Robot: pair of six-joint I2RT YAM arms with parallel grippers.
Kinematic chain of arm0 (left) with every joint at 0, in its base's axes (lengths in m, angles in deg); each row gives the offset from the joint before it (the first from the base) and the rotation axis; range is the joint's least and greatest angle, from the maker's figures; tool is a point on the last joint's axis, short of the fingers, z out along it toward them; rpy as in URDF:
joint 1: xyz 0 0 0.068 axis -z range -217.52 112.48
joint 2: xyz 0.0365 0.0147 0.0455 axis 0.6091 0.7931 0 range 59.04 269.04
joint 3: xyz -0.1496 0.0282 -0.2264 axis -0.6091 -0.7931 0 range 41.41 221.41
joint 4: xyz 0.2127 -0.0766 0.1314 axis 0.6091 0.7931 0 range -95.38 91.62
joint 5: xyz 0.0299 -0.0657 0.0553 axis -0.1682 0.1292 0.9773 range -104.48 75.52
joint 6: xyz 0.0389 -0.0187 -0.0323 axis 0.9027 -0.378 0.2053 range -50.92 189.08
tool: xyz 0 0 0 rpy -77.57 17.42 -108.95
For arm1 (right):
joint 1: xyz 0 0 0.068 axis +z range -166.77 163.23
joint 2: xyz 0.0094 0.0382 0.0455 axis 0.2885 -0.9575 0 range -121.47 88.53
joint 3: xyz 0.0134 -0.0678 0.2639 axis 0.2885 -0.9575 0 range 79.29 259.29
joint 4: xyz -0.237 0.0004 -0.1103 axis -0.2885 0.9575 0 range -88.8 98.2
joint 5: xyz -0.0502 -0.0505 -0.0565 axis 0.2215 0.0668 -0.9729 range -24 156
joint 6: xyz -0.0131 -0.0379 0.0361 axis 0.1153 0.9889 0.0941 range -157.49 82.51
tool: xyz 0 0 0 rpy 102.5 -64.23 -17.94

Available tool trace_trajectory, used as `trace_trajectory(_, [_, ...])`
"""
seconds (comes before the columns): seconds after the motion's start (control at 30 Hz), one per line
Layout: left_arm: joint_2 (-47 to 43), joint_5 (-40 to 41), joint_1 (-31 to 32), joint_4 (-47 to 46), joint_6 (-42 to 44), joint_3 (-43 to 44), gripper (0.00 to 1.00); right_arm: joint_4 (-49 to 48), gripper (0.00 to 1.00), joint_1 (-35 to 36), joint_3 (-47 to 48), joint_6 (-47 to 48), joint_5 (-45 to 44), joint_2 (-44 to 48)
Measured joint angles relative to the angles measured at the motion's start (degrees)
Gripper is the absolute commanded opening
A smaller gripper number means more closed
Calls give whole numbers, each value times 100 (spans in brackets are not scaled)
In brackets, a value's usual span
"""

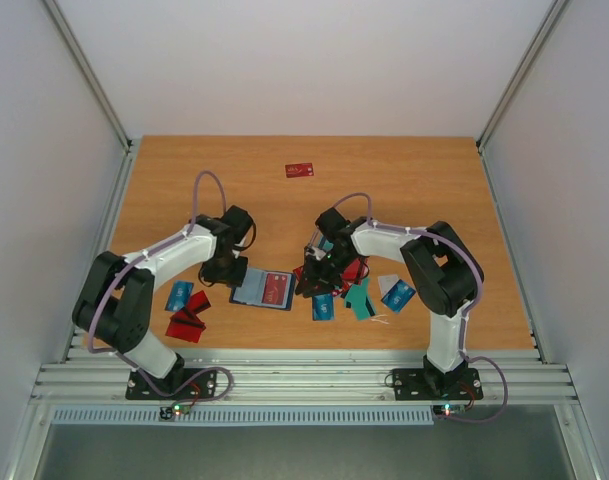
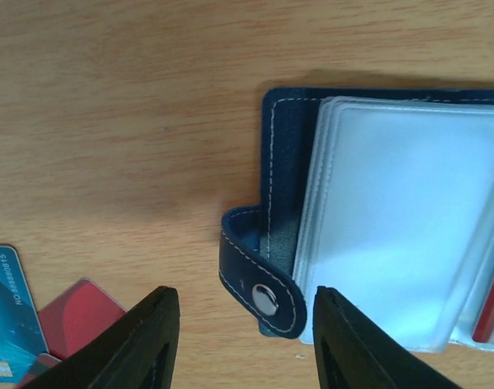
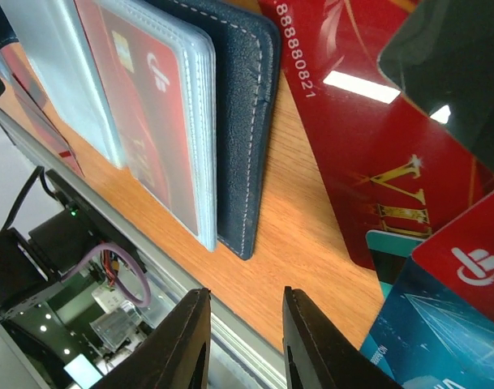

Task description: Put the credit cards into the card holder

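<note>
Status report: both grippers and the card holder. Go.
Left gripper open, empty, at the clasp tab. Right gripper open, empty. Card holder lies open, red card sleeved. Loose cards heaped beside it.

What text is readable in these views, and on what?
"888880821", its start cut off by the frame: big red card, right wrist view.
"VI", large gold letters, the rest hidden: same card.
"NO.88880815", as far as it can be made out: teal card, left wrist view.
Gold print on the sleeved red card: too blurred to read.
White print on the far red card: too small to read.
</note>
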Motion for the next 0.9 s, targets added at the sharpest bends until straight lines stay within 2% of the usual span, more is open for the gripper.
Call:
trace_trajectory(0.1, [2,28,0,-48,50,-92,27,-76,29,-2,-66,-50,20,4])
trace_trajectory(0.2, [28,24,0,-166,83,-186,16,-229,33,-4,-157,-157,48,4])
trace_trajectory(0.53, [140,-151,0,-496,199,-313,2,-1056,41,-11,-361,-684,76,2])
trace_trajectory(0.9, [188,-372,0,-599,201,-313,2,-1104,44,-52,-358,-796,-323,4])
